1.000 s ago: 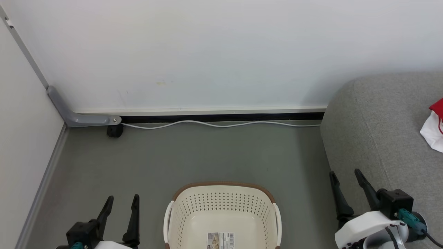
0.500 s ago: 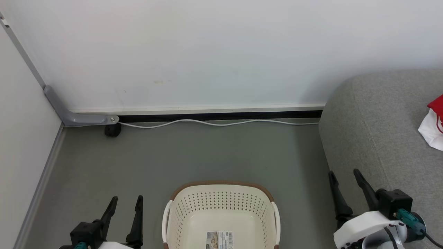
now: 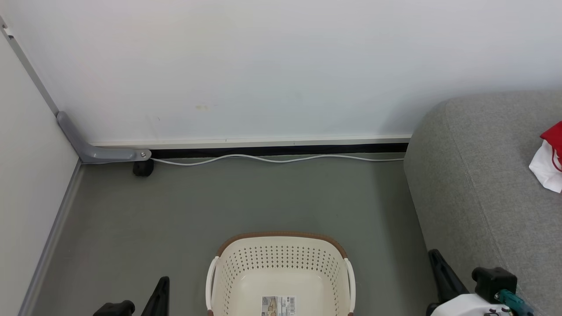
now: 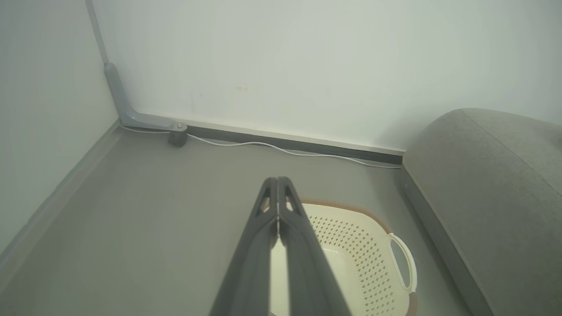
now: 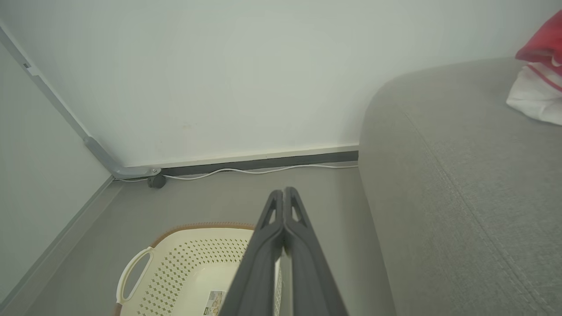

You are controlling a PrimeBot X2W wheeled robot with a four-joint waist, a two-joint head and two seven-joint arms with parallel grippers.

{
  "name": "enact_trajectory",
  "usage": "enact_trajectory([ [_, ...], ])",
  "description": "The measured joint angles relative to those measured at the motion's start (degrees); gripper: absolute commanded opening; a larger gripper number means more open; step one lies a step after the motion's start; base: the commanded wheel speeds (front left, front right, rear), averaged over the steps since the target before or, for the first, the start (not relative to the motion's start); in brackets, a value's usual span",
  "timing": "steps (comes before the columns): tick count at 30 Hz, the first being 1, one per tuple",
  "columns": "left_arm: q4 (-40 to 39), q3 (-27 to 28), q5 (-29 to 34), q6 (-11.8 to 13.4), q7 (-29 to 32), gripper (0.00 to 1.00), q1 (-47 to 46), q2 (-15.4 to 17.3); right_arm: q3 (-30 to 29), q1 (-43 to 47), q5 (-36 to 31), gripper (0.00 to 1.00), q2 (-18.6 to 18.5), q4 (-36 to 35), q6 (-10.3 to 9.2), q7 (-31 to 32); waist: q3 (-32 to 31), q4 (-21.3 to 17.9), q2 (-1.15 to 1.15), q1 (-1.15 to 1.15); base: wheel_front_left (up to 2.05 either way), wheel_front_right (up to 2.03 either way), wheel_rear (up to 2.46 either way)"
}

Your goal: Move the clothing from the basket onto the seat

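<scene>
- Left claw (image 4: 277, 182): closed, grips nothing, sits left of basket (image 3: 281, 234).
- Right claw (image 5: 283, 191): closed, grips nothing, sits beside seat (image 3: 483, 184) edge.
- Clothing (image 3: 546, 169): red-white, lies on seat, well apart from basket.
- Basket: stands on floor (image 3: 219, 197), label (image 3: 279, 305) inside.

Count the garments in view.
1: a red-and-white clothing bundle lying on the grey seat, at the head view's right edge. The frame cuts it off, so a second piece may be hidden. The basket shows none on its visible base.

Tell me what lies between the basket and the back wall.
Bare grey floor, then a white cable beside the wall, in the head view.
</scene>
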Motion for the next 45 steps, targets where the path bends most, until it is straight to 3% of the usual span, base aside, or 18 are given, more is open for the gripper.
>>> enact_trajectory([
  [45, -3.7, 1.8, -28.2, -0.3, 7.5, 0.00, -1.4, 0.1, -5.0, -0.1, 28.2, 0.00, 0.0, -4.4, 0.00, 7.1, 0.4, -0.4, 0.00, 0.01, 0.00, 0.00, 0.00],
])
